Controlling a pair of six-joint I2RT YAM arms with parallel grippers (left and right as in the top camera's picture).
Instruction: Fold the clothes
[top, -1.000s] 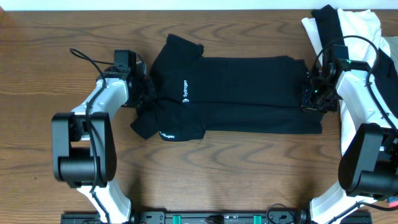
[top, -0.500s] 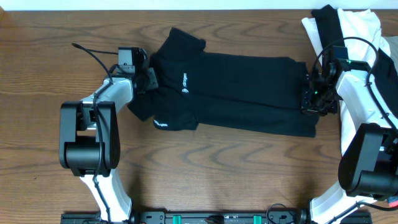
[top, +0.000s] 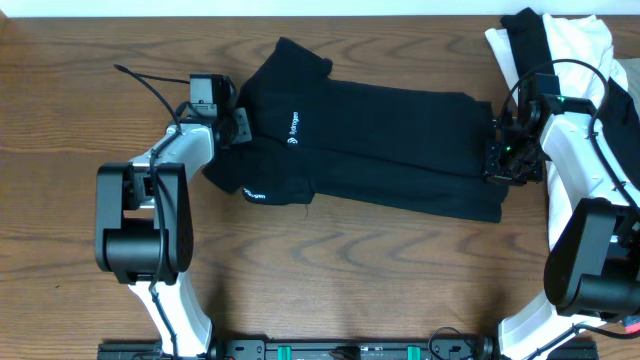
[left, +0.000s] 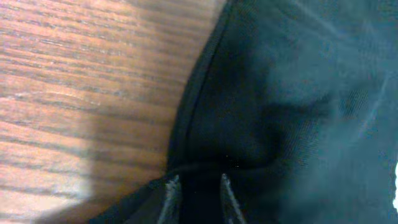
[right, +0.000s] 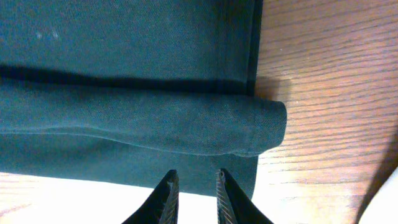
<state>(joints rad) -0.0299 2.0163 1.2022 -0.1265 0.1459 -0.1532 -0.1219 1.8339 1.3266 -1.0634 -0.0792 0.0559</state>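
A black shirt (top: 390, 140), folded lengthwise, lies across the table. Its collar end is at the left, where small white lettering (top: 294, 127) shows. My left gripper (top: 238, 125) sits at that collar end. In the left wrist view its fingertips (left: 198, 180) stand slightly apart over the dark fabric (left: 298, 93), beside a seamed edge, with nothing pinched. My right gripper (top: 497, 160) is at the hem end. In the right wrist view its tips (right: 195, 174) are a narrow gap apart above the flat lower layer, just below the rolled fold (right: 124, 118).
A pile of white and black garments (top: 560, 35) lies at the back right corner, behind my right arm. A thin cable (top: 140, 85) trails off my left wrist to the left. Bare wooden table (top: 350, 270) stretches in front of the shirt.
My left gripper carried the collar end toward the back of the table, so the shirt pivoted about its hem. Its jaws have since parted. The right arm has not moved.
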